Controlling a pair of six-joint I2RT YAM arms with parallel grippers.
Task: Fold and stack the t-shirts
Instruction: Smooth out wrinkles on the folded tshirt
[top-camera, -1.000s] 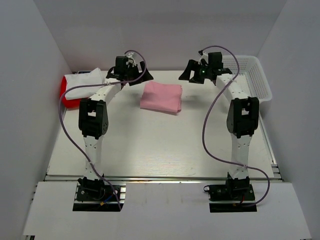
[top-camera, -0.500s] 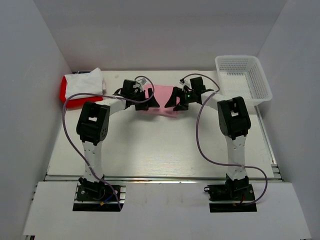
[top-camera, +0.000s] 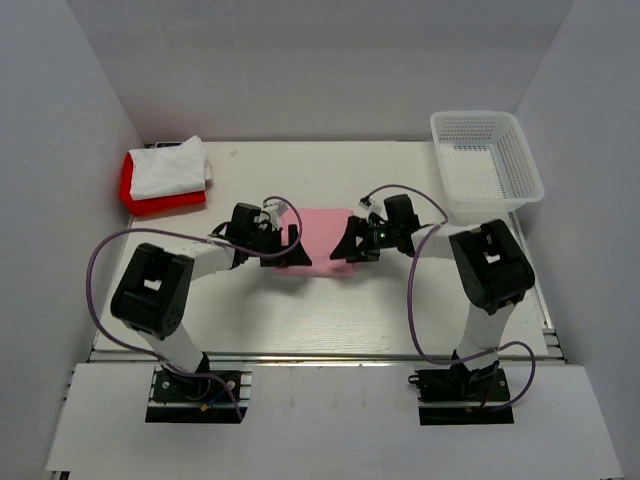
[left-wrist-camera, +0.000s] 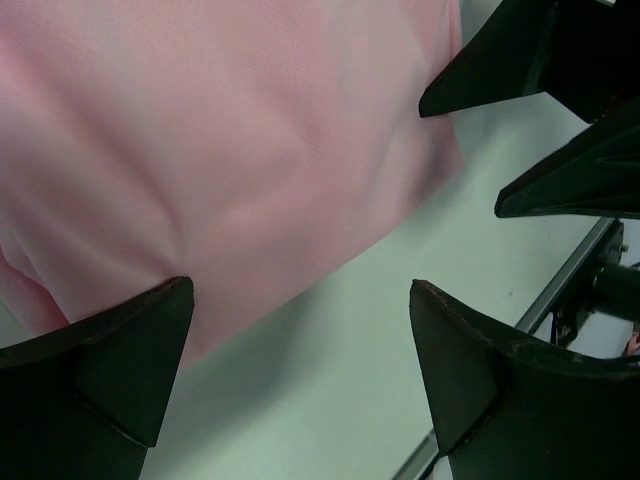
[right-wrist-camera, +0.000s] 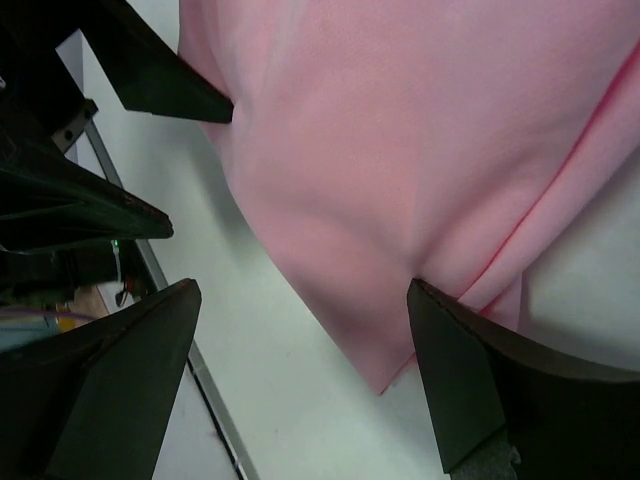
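Note:
The folded light pink t-shirt (top-camera: 318, 240) lies flat at the table's middle. My left gripper (top-camera: 280, 243) is open at its left edge, with one fingertip (left-wrist-camera: 150, 330) pressing the cloth (left-wrist-camera: 220, 150) and the other over bare table. My right gripper (top-camera: 352, 243) is open at its right edge, with one fingertip (right-wrist-camera: 450, 330) on the pink cloth (right-wrist-camera: 420, 130). In each wrist view (left-wrist-camera: 300, 288) (right-wrist-camera: 303, 288) the near edge of the shirt lies between the jaws. The white t-shirt (top-camera: 168, 167) lies folded on the red t-shirt (top-camera: 150, 203) at the back left.
A white mesh basket (top-camera: 487, 160) stands at the back right. The table's metal front rail (top-camera: 320, 353) runs along the near edge. Purple cables loop beside both arms. White walls enclose the left, right and back.
Both grippers came down from the back onto the pink t-shirt and moved toward the near edge. The pink t-shirt slid with them from the back middle to the table's centre.

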